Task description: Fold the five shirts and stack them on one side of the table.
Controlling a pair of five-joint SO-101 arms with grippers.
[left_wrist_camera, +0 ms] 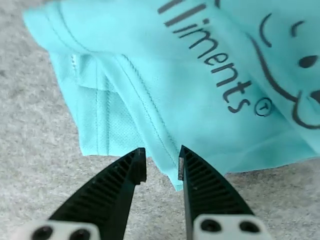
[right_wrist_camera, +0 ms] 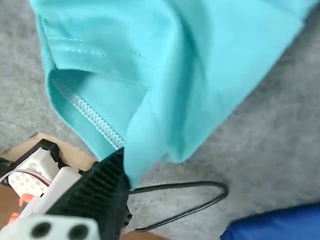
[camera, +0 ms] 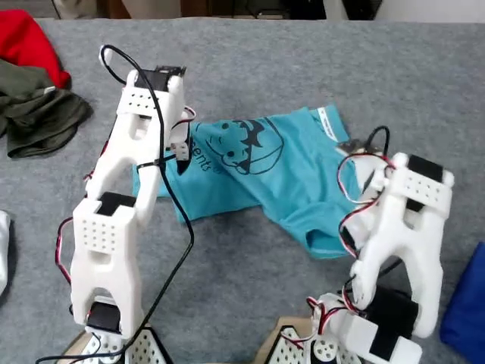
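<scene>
A teal shirt (camera: 280, 171) with a dark printed face and lettering lies spread across the middle of the grey table. My left gripper (left_wrist_camera: 161, 167) hangs low over its left hem (left_wrist_camera: 125, 140), fingers open by a narrow gap, with the hem's corner reaching in between the tips. In the high view that gripper (camera: 182, 155) sits at the shirt's left part. My right gripper (right_wrist_camera: 122, 155) is at the shirt's right edge (camera: 345, 163). One black finger (right_wrist_camera: 100, 185) shows and the teal fabric (right_wrist_camera: 165, 75) bunches up from its tip, but the gripper is wide open.
A red shirt (camera: 26, 42) and a dark olive shirt (camera: 38, 110) lie heaped at the back left. A blue shirt (camera: 466, 303) lies at the right edge, and something white (camera: 4, 250) at the left edge. A black cable (right_wrist_camera: 190, 200) loops near the right arm's base.
</scene>
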